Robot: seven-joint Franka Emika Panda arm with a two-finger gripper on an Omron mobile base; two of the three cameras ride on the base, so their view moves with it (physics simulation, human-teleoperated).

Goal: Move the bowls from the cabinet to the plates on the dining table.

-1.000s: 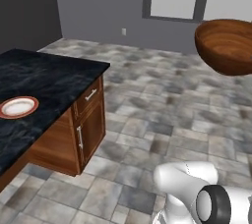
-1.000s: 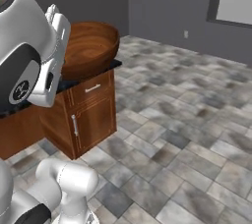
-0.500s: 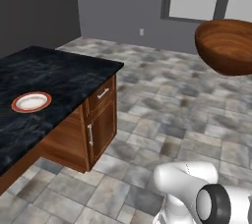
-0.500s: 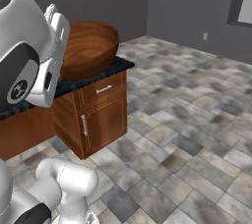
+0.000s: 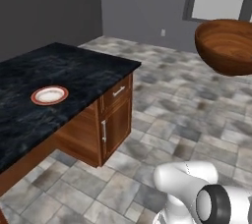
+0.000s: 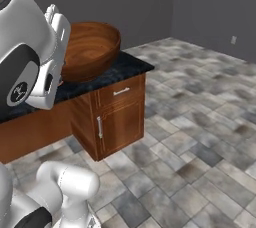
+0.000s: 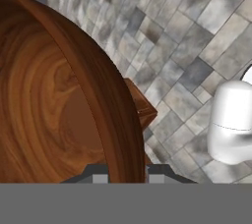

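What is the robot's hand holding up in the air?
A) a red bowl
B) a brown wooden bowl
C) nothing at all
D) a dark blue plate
B: the hand is pinched on the rim of the brown wooden bowl, which hangs above the floor, away from the table.

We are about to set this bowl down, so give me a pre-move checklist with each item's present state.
1. Grip on the bowl: the gripper is shut on the rim of the brown bowl, one finger on each side of it. Ok.
2. Bowl upright, opening up: ok.
3. Target plate in sight: the orange-rimmed plate lies on the dining table. Ok.
4. Plate free: nothing lies on it. Ok.
5. Bowl over the plate: not ok; in the left base view it hangs over the tiled floor, well off the table.
6. Navy plate: cannot tell.
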